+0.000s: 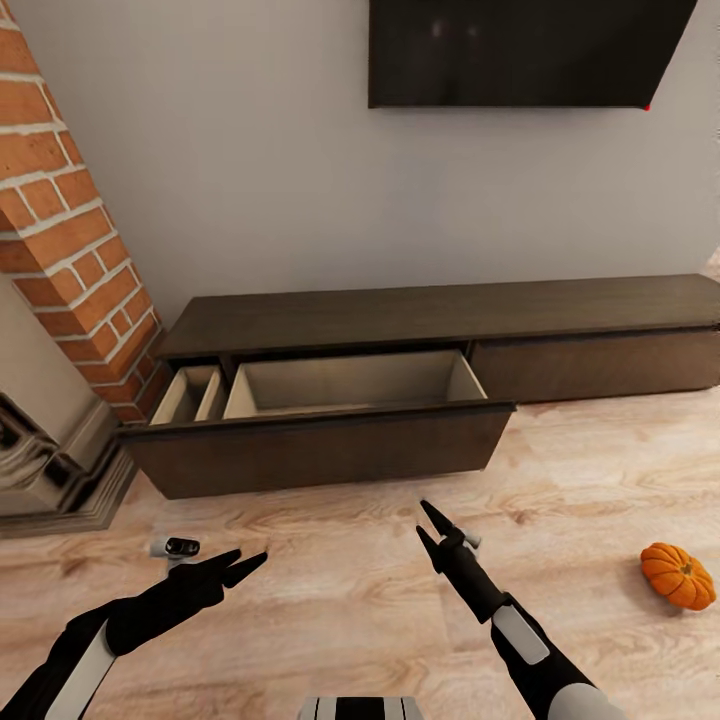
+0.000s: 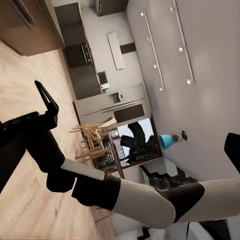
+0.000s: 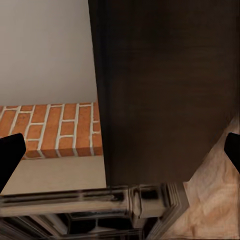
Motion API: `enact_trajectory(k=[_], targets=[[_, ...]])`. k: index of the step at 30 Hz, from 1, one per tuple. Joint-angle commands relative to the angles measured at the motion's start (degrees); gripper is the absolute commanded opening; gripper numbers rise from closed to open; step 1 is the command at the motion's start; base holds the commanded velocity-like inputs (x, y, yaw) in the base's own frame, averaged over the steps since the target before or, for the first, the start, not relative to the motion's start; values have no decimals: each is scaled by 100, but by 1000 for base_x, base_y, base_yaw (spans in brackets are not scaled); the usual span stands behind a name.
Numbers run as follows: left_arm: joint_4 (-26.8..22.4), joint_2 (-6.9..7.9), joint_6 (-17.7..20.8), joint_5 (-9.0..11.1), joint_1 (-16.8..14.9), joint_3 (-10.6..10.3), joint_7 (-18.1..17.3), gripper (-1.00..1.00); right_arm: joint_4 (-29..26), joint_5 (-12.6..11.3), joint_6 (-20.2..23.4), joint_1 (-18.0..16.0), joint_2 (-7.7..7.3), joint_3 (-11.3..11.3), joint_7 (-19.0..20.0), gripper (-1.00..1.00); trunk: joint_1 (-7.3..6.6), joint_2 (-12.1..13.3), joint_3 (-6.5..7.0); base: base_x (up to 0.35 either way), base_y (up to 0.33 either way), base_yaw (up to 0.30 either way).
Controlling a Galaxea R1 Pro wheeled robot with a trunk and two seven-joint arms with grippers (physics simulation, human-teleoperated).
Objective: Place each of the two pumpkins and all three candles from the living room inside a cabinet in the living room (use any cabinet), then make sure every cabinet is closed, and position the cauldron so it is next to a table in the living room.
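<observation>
Cabinet (image 1: 440,320): long low dark-brown unit against the grey wall, under the television (image 1: 520,50); your largest item and your largest hazard. Its left drawer (image 1: 330,445) stands pulled out over the wooden floor (image 1: 350,600), both compartments bare inside as far as you can see, the right-hand front shut. Risk: the open front juts toward you, so a forward roll of the base or a low sweep of either arm could strike it and knock it part-way in, or leave you no room to lower anything into it; and it must be closed at the end, which is easy to forget. Brick fireplace (image 1: 60,230): just beside the cabinet's left end; it crowds your left arm if you work the small compartment. Pumpkin (image 1: 678,575): one orange ribbed pumpkin, on the floor well to your right, near the picture's edge, apart from the cabinet and from both arms. Risk: it is round and may roll from a glancing touch, and reaching so far sideways without turning the base invites a poor grip. Left gripper (image 1: 240,565): fingers apart, holding nothing, low over the floor. Right gripper (image 1: 430,530): fingers a little apart, holding nothing, pointing at the drawer front.
</observation>
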Motion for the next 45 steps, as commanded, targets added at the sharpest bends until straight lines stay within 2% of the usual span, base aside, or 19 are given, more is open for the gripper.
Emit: enact_trajectory(k=[1, 5, 8, 13, 16, 19, 22, 26, 33, 38, 42, 45], targets=[[1, 3, 60, 17, -2, 1, -11, 100, 1, -58, 56, -2, -3, 10, 7, 100, -5, -2, -4, -298, 0, 0], [3, 18, 64, 13, -2, 15, -7, 100, 19, -64, 73, -3, -6, 14, -37, 100, -5, -2, -4, -171, 0, 0], [-1, 34, 96, 1, -2, 24, 9, 100, 29, -62, 74, -3, -4, 15, -251, 100, -5, -2, -4, -30, 0, 0], [-16, 50, 477, -93, -2, 27, 103, 100, 14, -48, 24, -3, -11, 22, -643, 100, -5, -2, -4, -5, 0, 0], [-107, 76, 562, -117, -2, 37, 452, 100, -10, -40, 14, -1, -25, 23, -825, 100, -5, -2, -4, 0, 0, 0], [-523, 87, 811, -125, 0, 50, 928, 100, -17, -33, 12, -1, -55, 22, -937, 100, -5, -2, -4, 0, 0, 0], [-717, 92, 1080, -127, 2, 56, 1334, 100, -19, 75, 17, 3, -201, 40, -959, 100, -5, -2, -4, 0, 0, 0], [-847, 148, 1185, -97, -4, 62, 1746, 100, -20, 288, 62, 6, -333, 41, -937, 100, -5, -2, -4, 0, 0, 0], [-1086, 216, 1206, -34, -10, 108, 1823, 100, -8, 326, 88, 6, -356, 40, -927, 100, -5, -2, -4, 0, 0, 0], [-1110, 221, 1207, -7, -5, 409, 1827, 100, 20, 328, 90, 6, -358, 39, -929, 100, -5, -2, -4, 0, 0, 0], [-1113, 221, 1207, 1, -2, 465, 1827, 100, 31, 323, 90, 6, -358, 38, -927, 100, -5, -2, -4, 0, 0, 0], [-1113, 221, 1207, 5, -2, 473, 1827, 100, 41, 320, 90, 6, -358, 34, -927, 100, -12, 2, 63, 0, 0, 0]])
